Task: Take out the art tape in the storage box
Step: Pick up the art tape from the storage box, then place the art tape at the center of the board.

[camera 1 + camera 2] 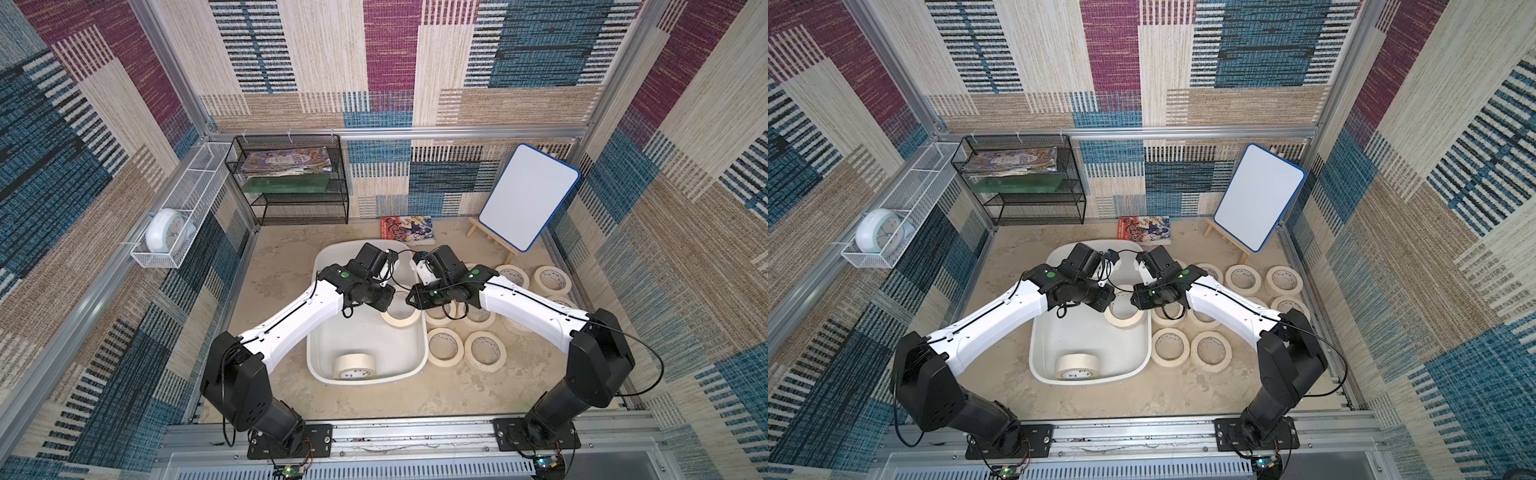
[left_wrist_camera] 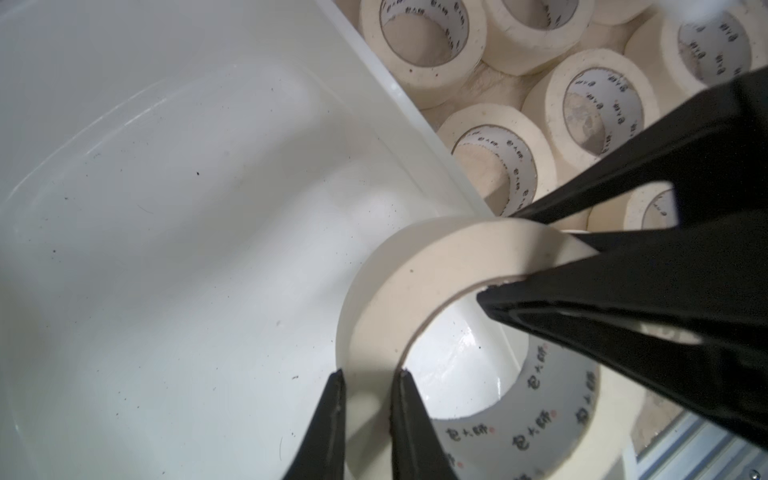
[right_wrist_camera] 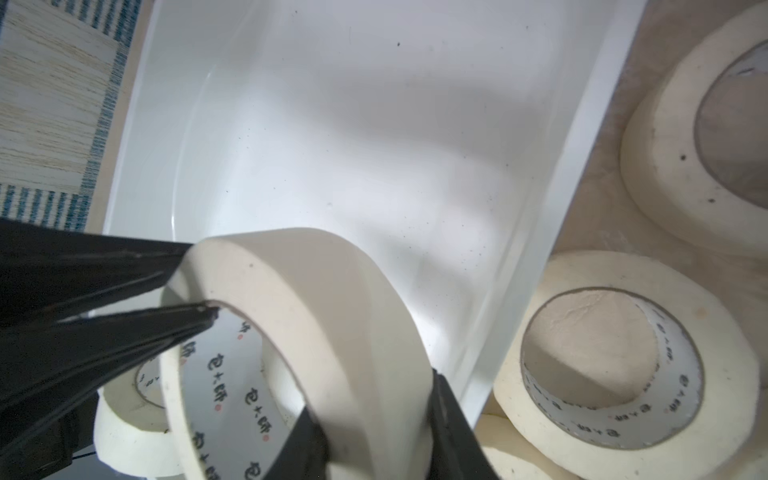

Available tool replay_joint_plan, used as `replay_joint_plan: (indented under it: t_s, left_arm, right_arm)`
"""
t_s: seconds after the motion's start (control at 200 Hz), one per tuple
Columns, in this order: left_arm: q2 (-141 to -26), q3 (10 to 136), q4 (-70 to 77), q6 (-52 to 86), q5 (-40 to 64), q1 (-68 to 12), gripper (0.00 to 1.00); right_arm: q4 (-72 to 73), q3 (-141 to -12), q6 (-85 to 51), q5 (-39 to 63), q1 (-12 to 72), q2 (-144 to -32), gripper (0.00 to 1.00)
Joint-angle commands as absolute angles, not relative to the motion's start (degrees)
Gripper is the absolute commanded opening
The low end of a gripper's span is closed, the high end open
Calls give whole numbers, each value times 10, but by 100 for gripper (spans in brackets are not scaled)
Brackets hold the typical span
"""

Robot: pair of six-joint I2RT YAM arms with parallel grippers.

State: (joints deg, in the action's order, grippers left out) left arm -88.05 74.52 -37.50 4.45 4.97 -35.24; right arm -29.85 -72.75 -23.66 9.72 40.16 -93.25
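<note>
Over the right side of the white storage box, one cream art tape roll is held by my left gripper. My left gripper is shut on the roll's wall, one finger outside the ring and one inside. On the opposite side of the same roll, my right gripper is still closing on the wall. The roll sits tilted beside the box's right wall. A second roll stands on edge at the box's near end.
Several tape rolls lie flat on the table right of the box. Along the back are a black wire rack, a book and a whiteboard on an easel. A white wire basket hangs on the left wall.
</note>
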Motion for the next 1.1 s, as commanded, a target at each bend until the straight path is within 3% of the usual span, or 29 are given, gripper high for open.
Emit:
replay_joint_plan:
  t_s: [0.0, 0.115, 0.371, 0.436, 0.706, 1.092]
  left_arm:
    - [-879, 737, -370, 56, 54, -351, 2]
    - [-878, 733, -365, 60, 52, -351, 13]
    - [-836, 705, -339, 70, -7, -350, 58]
    - [-817, 690, -324, 72, -28, -349, 65]
    - [-788, 655, -271, 71, -21, -329, 79]
    - [-885, 694, -199, 56, 74, -304, 80]
  right_arm:
    - [-272, -736, -236, 90, 400, -925, 0]
    - [-276, -737, -234, 85, 400, -931, 0]
    - [-332, -761, -212, 30, 389, -937, 0]
    - [-342, -744, -213, 22, 371, -915, 0]
    - [-426, -623, -281, -76, 303, -742, 0]
    - [-736, -577, -392, -153, 195, -646, 0]
